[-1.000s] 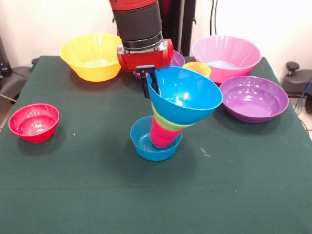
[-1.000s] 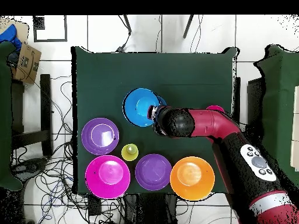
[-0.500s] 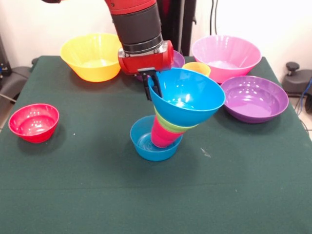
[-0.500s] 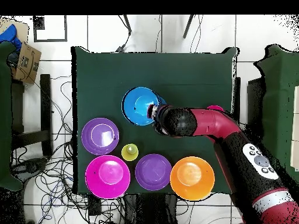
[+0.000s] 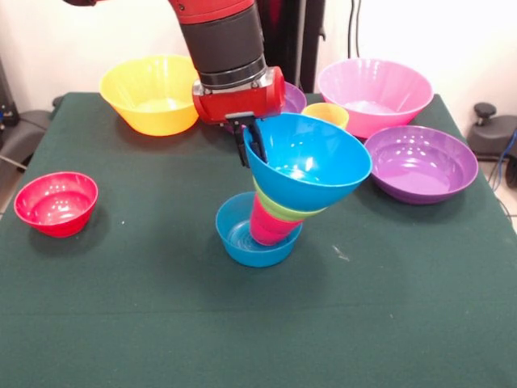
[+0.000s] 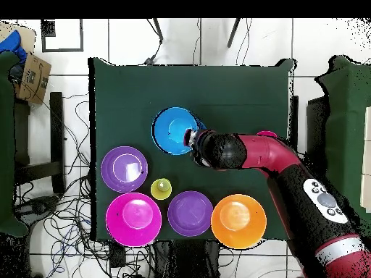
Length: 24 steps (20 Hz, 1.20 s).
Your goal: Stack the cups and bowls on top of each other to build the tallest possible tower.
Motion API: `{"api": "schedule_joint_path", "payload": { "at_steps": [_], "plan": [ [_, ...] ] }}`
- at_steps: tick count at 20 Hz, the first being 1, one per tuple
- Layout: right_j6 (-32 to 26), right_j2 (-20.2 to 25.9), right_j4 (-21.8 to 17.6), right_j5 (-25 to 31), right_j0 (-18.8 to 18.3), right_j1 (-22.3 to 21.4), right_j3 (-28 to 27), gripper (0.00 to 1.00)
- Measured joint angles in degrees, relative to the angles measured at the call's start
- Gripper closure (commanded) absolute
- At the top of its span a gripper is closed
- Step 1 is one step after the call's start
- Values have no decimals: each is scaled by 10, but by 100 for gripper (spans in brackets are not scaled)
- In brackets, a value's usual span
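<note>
Fingers: gripper (image 5: 250, 139) pinches the blue bowl (image 5: 311, 162) rim.
Tower (image 5: 279, 206): mid-bench, leaning (red cup (image 5: 271, 226) tilted in its base).
Risk: letting go may topple it.

- Tower (image 5: 279, 202), frame centre: small blue bowl (image 5: 242, 238) as base, red cup (image 5: 266, 226), lime green bowl (image 5: 283, 208), medium blue bowl (image 5: 311, 162) on top; leans right.
- Yellow bowl (image 5: 153, 93), upper left; pink bowl (image 5: 373, 93), upper right.
- Purple bowl (image 5: 420, 163), right.
- Red bowl (image 5: 55, 202), left.
- Yellow cup (image 5: 326, 113), beside pink bowl.
</note>
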Motion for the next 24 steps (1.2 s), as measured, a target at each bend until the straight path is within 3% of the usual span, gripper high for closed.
{"api": "schedule_joint_path", "payload": {
  "at_steps": [16,24],
  "plan": [
    [0,0,-19,0,-6,-5,1,100],
    [0,0,-19,0,-31,-13,23,100]
  ]
}}
